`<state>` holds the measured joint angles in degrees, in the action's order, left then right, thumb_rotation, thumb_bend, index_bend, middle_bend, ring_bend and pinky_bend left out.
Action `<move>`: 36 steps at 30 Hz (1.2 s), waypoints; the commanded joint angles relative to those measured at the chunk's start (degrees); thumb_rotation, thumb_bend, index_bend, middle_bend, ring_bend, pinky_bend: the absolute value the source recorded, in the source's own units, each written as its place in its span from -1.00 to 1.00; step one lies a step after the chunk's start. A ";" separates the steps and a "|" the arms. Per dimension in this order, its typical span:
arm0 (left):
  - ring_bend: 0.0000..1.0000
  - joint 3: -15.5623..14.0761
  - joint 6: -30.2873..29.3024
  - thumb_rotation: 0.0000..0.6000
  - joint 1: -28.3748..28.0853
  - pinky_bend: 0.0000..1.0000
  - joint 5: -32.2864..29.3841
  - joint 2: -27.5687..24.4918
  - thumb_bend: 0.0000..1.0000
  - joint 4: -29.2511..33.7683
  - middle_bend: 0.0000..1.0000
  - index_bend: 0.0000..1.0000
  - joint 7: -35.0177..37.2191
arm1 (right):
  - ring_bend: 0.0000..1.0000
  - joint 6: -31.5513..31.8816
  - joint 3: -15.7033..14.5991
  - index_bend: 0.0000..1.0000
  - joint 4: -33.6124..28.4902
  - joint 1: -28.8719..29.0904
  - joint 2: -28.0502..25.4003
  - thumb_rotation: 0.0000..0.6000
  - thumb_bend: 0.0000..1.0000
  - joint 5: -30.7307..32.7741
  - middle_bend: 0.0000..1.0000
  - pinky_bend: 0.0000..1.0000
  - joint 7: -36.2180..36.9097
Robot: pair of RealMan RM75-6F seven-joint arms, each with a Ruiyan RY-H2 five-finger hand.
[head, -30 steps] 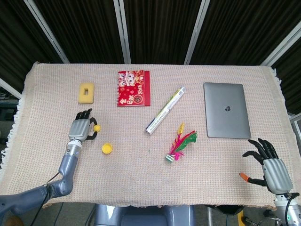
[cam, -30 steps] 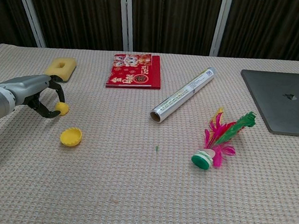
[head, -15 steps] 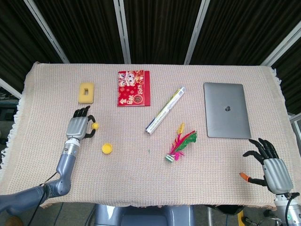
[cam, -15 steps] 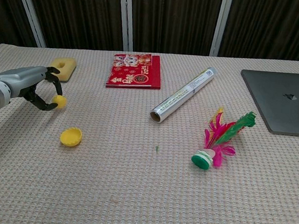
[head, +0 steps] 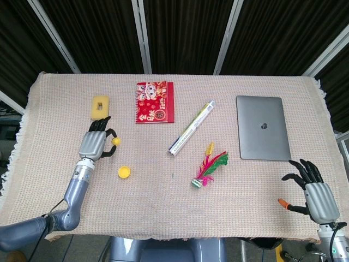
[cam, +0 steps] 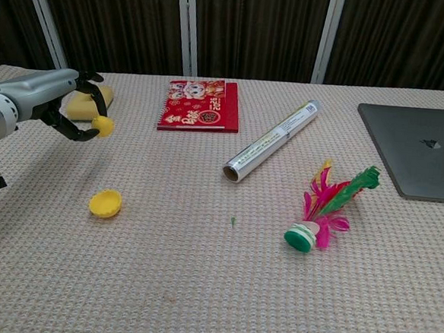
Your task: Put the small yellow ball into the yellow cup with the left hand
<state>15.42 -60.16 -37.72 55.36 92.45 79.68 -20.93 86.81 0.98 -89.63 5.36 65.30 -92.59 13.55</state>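
Note:
My left hand (head: 96, 143) (cam: 65, 104) pinches the small yellow ball (head: 116, 141) (cam: 103, 126) between thumb and a finger, lifted well above the cloth. The yellow cup (head: 124, 172) (cam: 106, 202) stands on the table, below and slightly right of the ball, apart from the hand. My right hand (head: 316, 192) hovers at the near right corner with its fingers spread and nothing in it; the chest view does not show it.
A yellow sponge (head: 100, 106) lies just behind the left hand. A red booklet (head: 155, 102), a foil roll (head: 191, 127), a feather shuttlecock (head: 209, 168) and a grey laptop (head: 262, 135) lie further right. The right hand's thumb has an orange tip.
The left hand has risen with the ball, moving up and slightly toward the right and away from the table surface. The right hand has stayed put.

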 commanded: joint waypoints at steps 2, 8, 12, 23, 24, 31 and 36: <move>-1.00 1.08 -1.78 1.00 -0.60 -1.00 -0.66 0.37 -0.18 3.22 -1.00 -0.07 -1.32 | -0.96 0.05 0.05 -0.19 0.06 0.06 0.09 1.00 -1.00 -0.11 -0.77 -1.00 -0.19; -1.00 0.88 -3.60 1.00 -1.45 -1.00 -1.71 2.82 -0.18 5.66 -1.00 -0.07 -3.84 | -0.97 0.50 0.16 -0.19 0.24 -0.03 0.20 1.00 -1.00 -0.26 -0.77 -1.00 0.06; -1.00 0.12 -4.25 1.00 -1.58 -1.00 -2.02 4.48 -0.18 6.25 -1.00 -0.07 -4.59 | -0.96 0.56 0.21 -0.19 0.46 0.06 0.31 1.00 -1.00 -0.39 -0.77 -1.00 0.17; -1.00 -3.30 -7.37 1.00 1.56 -1.00 3.47 0.56 -0.18 10.13 -1.00 -0.06 -2.17 | -0.97 1.13 0.05 -0.19 0.76 -0.65 0.08 1.00 -1.00 0.17 -0.77 -1.00 0.84; -1.00 -3.65 -7.69 1.00 1.93 -1.00 4.05 0.02 -0.17 10.44 -1.00 -0.06 -1.88 | -0.97 1.26 0.00 -0.19 0.74 -0.75 0.07 1.00 -1.00 0.13 -0.77 -1.00 0.82; -1.00 -6.78 -9.66 1.00 4.80 -1.00 9.08 -3.12 -0.17 12.64 -1.00 -0.06 1.02 | -0.96 1.47 -0.12 -0.19 0.60 -0.90 0.14 1.00 -1.00 -0.17 -0.77 -1.00 0.47; -1.00 -8.47 -10.04 1.00 6.46 -1.00 11.18 -3.13 -0.17 11.46 -1.00 -0.06 3.84 | -0.96 1.09 -0.05 -0.19 0.57 -0.71 0.12 1.00 -1.00 -0.06 -0.77 -1.00 0.64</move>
<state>7.35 -69.98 -31.70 66.11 89.34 91.55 -17.62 87.90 0.92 -89.07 4.65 65.41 -92.65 14.19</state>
